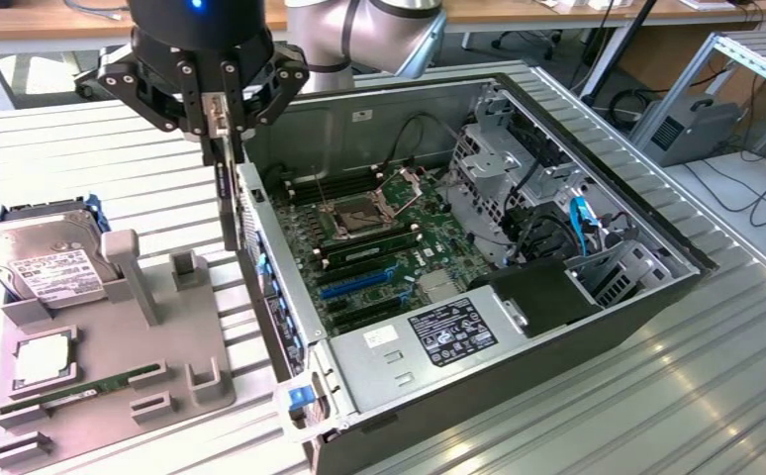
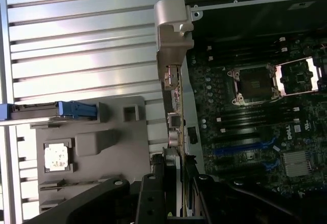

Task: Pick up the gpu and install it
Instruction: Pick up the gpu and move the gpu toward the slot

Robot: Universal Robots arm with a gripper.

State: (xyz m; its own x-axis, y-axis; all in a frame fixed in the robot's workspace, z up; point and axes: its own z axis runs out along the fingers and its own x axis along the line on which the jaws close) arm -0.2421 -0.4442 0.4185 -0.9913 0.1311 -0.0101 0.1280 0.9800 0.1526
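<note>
My gripper [image 1: 226,127] is shut on the gpu [image 1: 232,198], a thin dark card that hangs edge-on below the fingers. The card is in the air between the grey holder tray [image 1: 119,327] and the rear wall of the open computer case [image 1: 516,327], just outside the case's edge. In the wrist view the gpu [image 2: 173,96] runs away from my gripper [image 2: 173,183], with its silver bracket at the far end and its ports along the edge. The motherboard [image 1: 370,247] lies beside it inside the case, with blue slots [image 2: 245,150].
The tray on the exterior view's left holds a hard drive [image 1: 40,262] with a white label, a CPU chip [image 1: 43,361] and a green memory stick [image 1: 86,388]. Drive cages and cables [image 1: 541,208] fill the case's far side. A slatted metal table [image 1: 647,416] surrounds everything.
</note>
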